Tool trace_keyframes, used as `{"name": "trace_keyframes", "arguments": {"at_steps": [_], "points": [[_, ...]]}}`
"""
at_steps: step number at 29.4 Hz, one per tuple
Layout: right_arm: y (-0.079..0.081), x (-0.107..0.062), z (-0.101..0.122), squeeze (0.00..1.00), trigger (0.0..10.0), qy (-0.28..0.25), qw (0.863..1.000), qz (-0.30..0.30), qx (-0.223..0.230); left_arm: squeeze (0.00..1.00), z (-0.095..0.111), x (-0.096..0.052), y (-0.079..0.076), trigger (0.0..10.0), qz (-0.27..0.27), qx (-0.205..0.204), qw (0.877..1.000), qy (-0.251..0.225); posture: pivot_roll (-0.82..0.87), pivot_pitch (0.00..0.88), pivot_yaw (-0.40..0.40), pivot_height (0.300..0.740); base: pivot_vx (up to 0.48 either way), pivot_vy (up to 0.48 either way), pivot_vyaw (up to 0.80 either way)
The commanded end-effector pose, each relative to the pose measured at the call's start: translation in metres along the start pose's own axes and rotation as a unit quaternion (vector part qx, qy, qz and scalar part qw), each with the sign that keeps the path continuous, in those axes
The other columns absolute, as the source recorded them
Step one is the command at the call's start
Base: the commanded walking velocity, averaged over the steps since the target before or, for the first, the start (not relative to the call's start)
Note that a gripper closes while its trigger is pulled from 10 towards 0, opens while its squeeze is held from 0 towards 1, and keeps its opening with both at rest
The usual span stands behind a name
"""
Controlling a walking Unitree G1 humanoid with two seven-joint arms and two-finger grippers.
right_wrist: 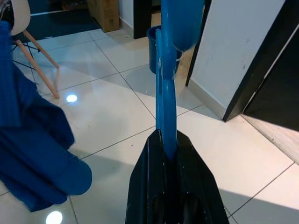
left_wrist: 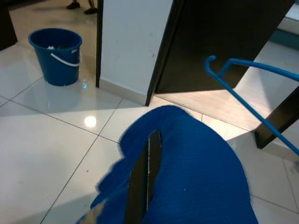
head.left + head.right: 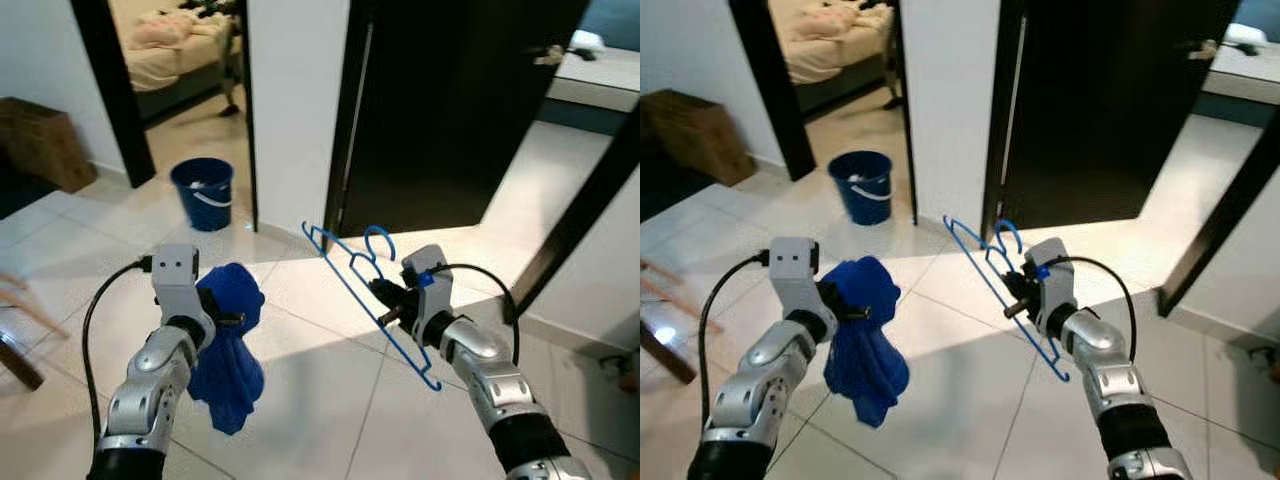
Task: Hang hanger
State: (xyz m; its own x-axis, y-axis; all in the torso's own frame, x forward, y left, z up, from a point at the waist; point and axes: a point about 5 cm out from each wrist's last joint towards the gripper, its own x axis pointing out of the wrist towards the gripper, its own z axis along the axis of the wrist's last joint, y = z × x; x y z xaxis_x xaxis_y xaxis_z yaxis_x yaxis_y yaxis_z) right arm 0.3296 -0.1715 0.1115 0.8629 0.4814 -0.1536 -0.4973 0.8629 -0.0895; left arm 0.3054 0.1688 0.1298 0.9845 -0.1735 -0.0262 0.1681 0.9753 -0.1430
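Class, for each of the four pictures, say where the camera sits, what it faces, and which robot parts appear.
Left eye, right eye: head, looking down at white tiled floor; both silver arms show.
Left wrist: along left claw shut on blue cloth.
Right wrist: along right claw shut on blue plastic hanger.
Shared: round blue bucket.

no readable text or labels
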Motion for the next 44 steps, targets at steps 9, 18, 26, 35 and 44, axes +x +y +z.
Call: {"name": "trace_keyframes", "arguments": {"at_steps": [9,18,26,35,44], "points": [[0.011,0.002,-0.001,0.0,10.0,-0.011,1.0,0.019,-0.008,0.0,0.001,-0.004,0.013,10.0,0.024,0.012,1.0,-0.012,0.01,0.0,-0.033,0.731,0.461,0.0,0.68],[0.015,0.002,-0.001,0.0,10.0,-0.014,0.999,0.032,-0.017,0.0,0.0,-0.004,0.013,10.0,0.02,0.018,1.0,-0.01,0.01,0.0,-0.029,0.731,0.48,0.0,0.68],[0.016,0.002,-0.001,0.0,10.0,-0.016,0.999,0.038,-0.021,0.0,0.003,-0.005,0.014,10.0,0.022,0.026,0.999,-0.017,0.01,0.0,-0.028,0.731,0.48,0.0,0.68],[0.015,0.0,-0.001,0.0,10.0,-0.017,0.999,0.036,-0.021,0.0,0.039,-0.002,0.029,10.0,0.049,0.041,0.995,-0.072,0.0,0.0,-0.024,0.731,0.48,0.0,0.68],[0.016,0.0,-0.001,0.0,10.0,-0.019,0.999,0.035,-0.017,0.0,0.098,-0.002,0.033,10.0,0.048,0.063,0.985,-0.156,0.0,0.0,-0.016,0.731,0.48,0.0,0.68]]}}
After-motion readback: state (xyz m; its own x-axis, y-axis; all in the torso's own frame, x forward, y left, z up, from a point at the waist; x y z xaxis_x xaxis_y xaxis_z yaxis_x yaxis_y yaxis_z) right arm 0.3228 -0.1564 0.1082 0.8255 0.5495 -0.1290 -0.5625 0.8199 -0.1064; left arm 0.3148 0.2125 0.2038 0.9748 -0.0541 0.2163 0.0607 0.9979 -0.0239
